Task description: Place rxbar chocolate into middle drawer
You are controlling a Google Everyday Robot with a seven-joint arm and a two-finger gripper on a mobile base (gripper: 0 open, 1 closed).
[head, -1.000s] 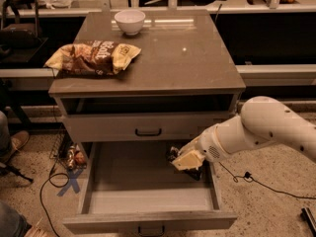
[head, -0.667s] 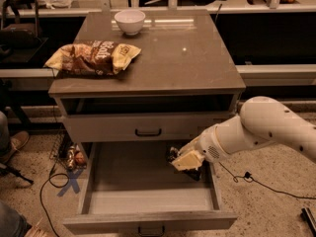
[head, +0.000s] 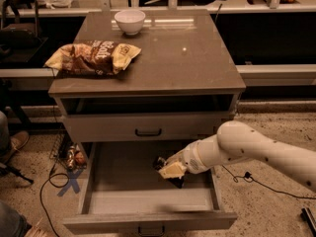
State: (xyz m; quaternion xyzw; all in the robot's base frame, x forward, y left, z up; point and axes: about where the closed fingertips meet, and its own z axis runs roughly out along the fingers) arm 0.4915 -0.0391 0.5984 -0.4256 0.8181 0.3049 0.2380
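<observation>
Cabinet (head: 197, 58) stands in mid-scene. The middle drawer (head: 113, 222) is pulled fully out toward the near side, its tray exposed. The upper drawer front (head: 108, 128) above it sits slightly out, with a dark gap under the cabinet top.

The gripper (head: 170, 171) is inside the open middle drawer, right of centre and toward the far half of the tray, low over the drawer floor. The white arm (head: 247, 147) enters from the right, crossing above the drawer's right wall.

The rxbar chocolate (head: 176, 181) shows only as a small dark shape directly below and touching the pale tip of the gripper, within the middle drawer and at or just above its floor. Whether it rests on the floor cannot be determined. Whether the gripper is clamped on the bar or has let go also cannot be determined.

Change since one second ago: the gripper has moved left and slightly lower and nearer, deeper into the tray. The arm's elbow has dropped and shifted left with it. The drawer's extension is unchanged.

On the cabinet top, the brown-and-yellow chip bag (head: 91, 58) lies at the near left edge and the white bowl (head: 130, 20) sits at the far left. Both are where they were.

A blue cross mark (head: 71, 181) is on the floor left of the drawer.
</observation>
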